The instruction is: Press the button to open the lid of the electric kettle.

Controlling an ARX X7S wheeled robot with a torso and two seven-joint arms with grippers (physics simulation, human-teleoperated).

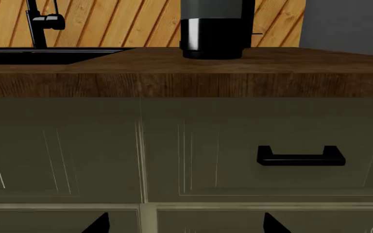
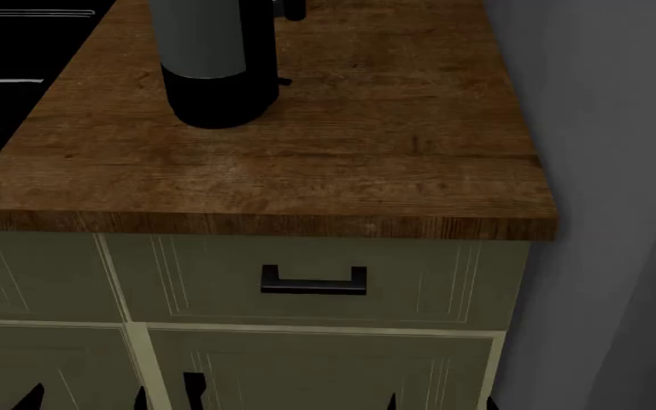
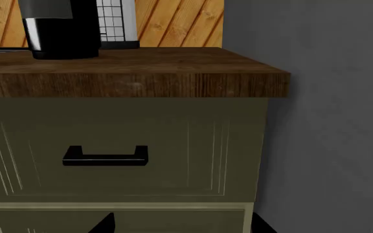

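though neither arm had reached the counter, the head view placed the kettle on the far left of the wooden top, just right of the sink. only its grey band and glossy black base showed; the lid, the button and most of the handle were cut off by the frame's upper edge, so their state could not be read. a drawer handle sat on the cabinet front below, and a grey wall closed the right side. small dark shapes along the lower edge were probably gripper tips, too clipped to judge.

from the left wrist view, the camera sat low, facing the cabinet front, which suggests the arm hung below counter height. the kettle stood on the counter straight ahead, its top again out of frame, with a black tap over the sink to the far left. two dark wedges at the lower edge may have been the left gripper's fingertips; whether it was spread or clenched could not be told.

from the right wrist view, the kettle appeared far left, with a flat white panel bearing a black grid behind it. this arm also sat low, and its gripper's state could not be told. the press looked not yet begun: an arm would likely have to rise above the kettle first.
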